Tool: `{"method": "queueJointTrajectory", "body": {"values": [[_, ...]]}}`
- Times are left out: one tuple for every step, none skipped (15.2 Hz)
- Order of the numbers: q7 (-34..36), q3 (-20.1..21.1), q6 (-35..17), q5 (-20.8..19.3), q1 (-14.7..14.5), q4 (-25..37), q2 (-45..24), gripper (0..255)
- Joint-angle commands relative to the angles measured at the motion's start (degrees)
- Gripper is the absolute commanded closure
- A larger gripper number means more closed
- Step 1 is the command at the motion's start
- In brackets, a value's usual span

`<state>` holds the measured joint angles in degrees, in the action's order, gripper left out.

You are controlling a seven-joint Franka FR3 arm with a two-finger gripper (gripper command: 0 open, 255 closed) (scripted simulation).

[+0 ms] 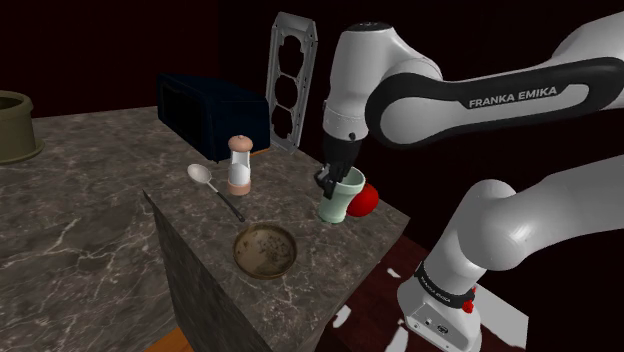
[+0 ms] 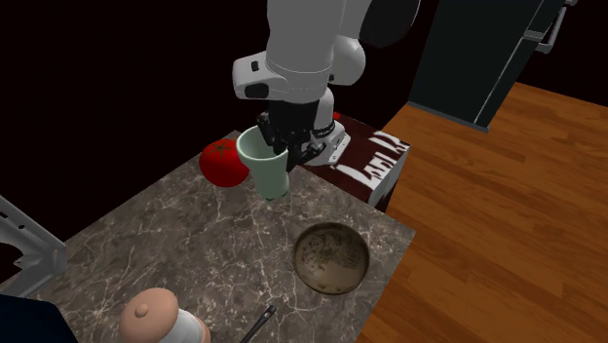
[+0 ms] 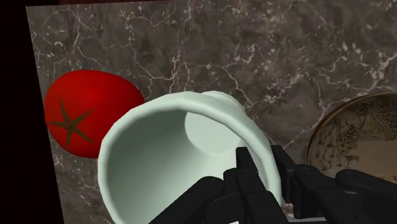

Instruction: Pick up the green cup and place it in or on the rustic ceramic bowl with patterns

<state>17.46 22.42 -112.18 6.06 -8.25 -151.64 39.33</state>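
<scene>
Pale-green cup (image 1: pixel 341 196) is pinched by its rim. The fingers (image 3: pixel 249 168) are narrow on the wall, one inside the mouth and one outside, so it's a rim grasp, not around the body. My read: the body looks too wide to span.

In the wrist view the cup hangs tilted off the fingers, mouth toward the camera. It's near the table (image 2: pixel 195 244) corner closest to the stand. Can't tell if the base touches the marble-look top or is just off it.

Red tomato (image 1: pixel 366 200) sits just beside the cup, on the side away from the bowl, so it's out of the transfer path. Brown patterned bowl (image 1: pixel 265 249) is empty, near the table edge bordering the wood floor (image 2: pixel 487 214), apart from the cup with bare top between them.

Judgement: grasp done, carry to the bowl not yet done. Next move needs lift to clear the bowl's rim, then a short traverse.

Risk: a one-wall pinch lets the cup swing or slip, and the tilt could land it on the rim.

Salt shaker (image 1: pixel 239 165) and spoon (image 1: pixel 205 178) lie further in, toward the dark toaster (image 1: pixel 212 115).
</scene>
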Motion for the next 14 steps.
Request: {"method": "queueJointTrajectory", "body": {"values": [[-0.2, -0.4, 1.8, -0.1, 0.0, 1.1, 0.7, 255], [-0.3, -0.5, 2.6, -0.2, 0.0, 1.8, 0.9, 255], [-0.4, -0.7, 3.5, -0.3, 0.0, 2.4, 1.1, 255], [-0.5, -0.9, 4.3, -0.4, 0.1, 3.1, 1.2, 255], [-0.6, -1.0, 5.1, -0.5, 0.1, 3.8, 1.4, 255], [-0.7, -1.2, 5.9, -0.6, 0.1, 4.4, 1.5, 255], [-0.8, -1.3, 6.7, -0.7, 0.2, 5.1, 1.7, 255], [-0.8, -1.5, 7.5, -0.7, 0.2, 5.8, 1.8, 255], [-0.9, -1.6, 8.3, -0.8, 0.3, 6.5, 1.9, 255], [0.4, -0.5, 8.4, -0.5, 0.2, 8.2, 0.3, 255], [1.6, 0.7, 8.6, -0.2, 0.2, 9.9, -1.2, 255], [2.9, 1.9, 8.8, 0.0, 0.2, 11.7, -2.8, 255], [4.2, 3.1, 9.0, 0.1, 0.2, 13.5, -4.4, 255], [5.5, 4.3, 9.2, 0.2, 0.3, 15.4, -6.1, 255]]}}
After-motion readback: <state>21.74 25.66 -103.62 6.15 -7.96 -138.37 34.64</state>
